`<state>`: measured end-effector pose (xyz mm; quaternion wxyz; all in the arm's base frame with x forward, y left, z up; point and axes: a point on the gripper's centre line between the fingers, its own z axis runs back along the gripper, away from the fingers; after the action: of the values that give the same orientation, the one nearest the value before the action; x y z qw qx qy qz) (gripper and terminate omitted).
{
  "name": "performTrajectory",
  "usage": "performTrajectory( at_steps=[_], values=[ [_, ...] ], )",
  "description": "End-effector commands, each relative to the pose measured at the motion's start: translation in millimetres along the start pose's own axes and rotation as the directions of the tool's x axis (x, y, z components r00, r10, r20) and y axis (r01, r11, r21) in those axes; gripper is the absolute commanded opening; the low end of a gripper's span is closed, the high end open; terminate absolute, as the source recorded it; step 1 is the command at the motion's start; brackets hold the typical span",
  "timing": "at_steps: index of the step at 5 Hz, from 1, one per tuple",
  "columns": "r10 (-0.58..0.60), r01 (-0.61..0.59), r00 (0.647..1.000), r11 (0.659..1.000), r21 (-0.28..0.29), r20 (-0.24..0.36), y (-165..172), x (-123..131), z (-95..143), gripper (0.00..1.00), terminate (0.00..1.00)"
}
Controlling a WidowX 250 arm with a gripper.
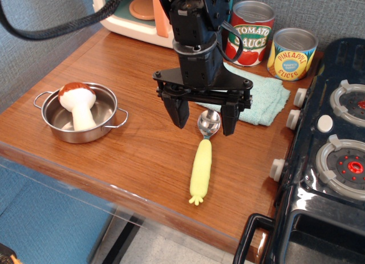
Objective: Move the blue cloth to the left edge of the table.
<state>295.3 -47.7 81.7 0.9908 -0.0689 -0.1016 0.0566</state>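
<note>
The blue cloth (266, 97) is a pale teal terry cloth lying flat on the brown wood table (131, 155), at the back right beside the toy stove. The arm partly covers its left part. My gripper (205, 118) hangs open and empty, fingers pointing down, just in front and left of the cloth and above the bowl of a spoon. The fingertips do not touch the cloth.
A spoon with a yellow handle (202, 168) lies under the gripper. A steel pot (80, 113) holding a toy mushroom (80, 104) stands at the left. Tomato sauce (251, 33) and pineapple cans (292, 54) stand behind the cloth. A black toy stove (331, 150) lines the right side.
</note>
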Motion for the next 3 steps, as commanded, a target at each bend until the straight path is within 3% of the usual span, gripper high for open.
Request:
performTrajectory(
  at_steps=[1, 3],
  values=[
    [0.000, 0.000, 1.000, 1.000, 0.000, 0.000, 0.0, 0.0, 0.0, 1.00, 0.00],
    [-0.023, 0.021, 0.998, 0.999, 0.031, 0.061, -10.3, 53.4, -8.4, 1.00, 0.00]
  ],
)
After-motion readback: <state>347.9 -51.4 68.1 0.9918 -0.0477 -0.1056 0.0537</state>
